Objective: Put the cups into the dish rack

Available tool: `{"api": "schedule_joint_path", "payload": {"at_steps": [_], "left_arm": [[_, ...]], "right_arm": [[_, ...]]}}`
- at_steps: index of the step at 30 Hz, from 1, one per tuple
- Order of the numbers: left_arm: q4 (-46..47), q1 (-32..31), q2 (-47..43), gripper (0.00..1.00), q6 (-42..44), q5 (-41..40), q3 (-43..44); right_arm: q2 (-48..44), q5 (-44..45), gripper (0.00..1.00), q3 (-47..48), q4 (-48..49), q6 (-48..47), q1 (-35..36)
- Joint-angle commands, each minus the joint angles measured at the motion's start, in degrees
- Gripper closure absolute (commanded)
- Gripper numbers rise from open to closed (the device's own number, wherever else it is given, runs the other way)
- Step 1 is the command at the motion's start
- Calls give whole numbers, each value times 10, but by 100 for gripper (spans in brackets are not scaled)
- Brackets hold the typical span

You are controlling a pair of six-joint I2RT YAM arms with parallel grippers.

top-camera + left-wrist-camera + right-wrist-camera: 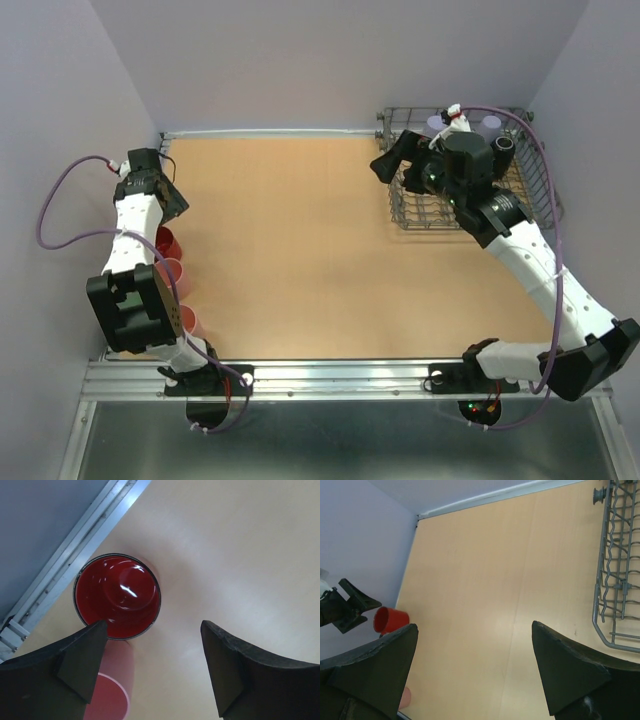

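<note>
Left claw [154,625]: jaws apart with nothing between them. It hangs over the 9 o'clock edge of the surface [300,250] and points down.
Red cup [117,597]: stands upright with its mouth up, glossy red inside, at the 9 o'clock edge beside the metal rail. In the left wrist view it sits at 11 o'clock from the gap in the jaws and outside them. The left finger [75,665] covers part of its rim, and whether the two touch cannot be told.
Pink cup [172,272]: on the surface just at 6 o'clock of the red cup, partly under the left arm.
Second pink cup [192,320]: further toward 6 o'clock along the same edge, close to the left arm's base and partly hidden by the arm.
Right claw [475,626]: jaws wide apart and empty. It is held above the dish rack's 9 o'clock side, and its camera looks across the surface toward the red cup.
Dish rack [545,185]: a grey wire basket in the surface's 1 to 2 o'clock corner, partly covered by the right arm.
Lavender cups: two inside the rack along its 12 o'clock side, one [437,122] toward 11 o'clock and the other [490,122] toward 1 o'clock.
Black cup [503,148]: inside the rack, just at 5 o'clock of the second lavender cup.
</note>
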Motion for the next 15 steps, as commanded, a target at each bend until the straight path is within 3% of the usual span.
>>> {"api": "schedule_joint_path", "payload": {"at_steps": [1,15], "left_arm": [[11,23,22,13,29,-14,27],[82,46,107,22,32,68,16]], "right_arm": [[-12,-27,0,-33,-10,0,-2],[-20,-24,0,-61,-13,-8,-2]]}}
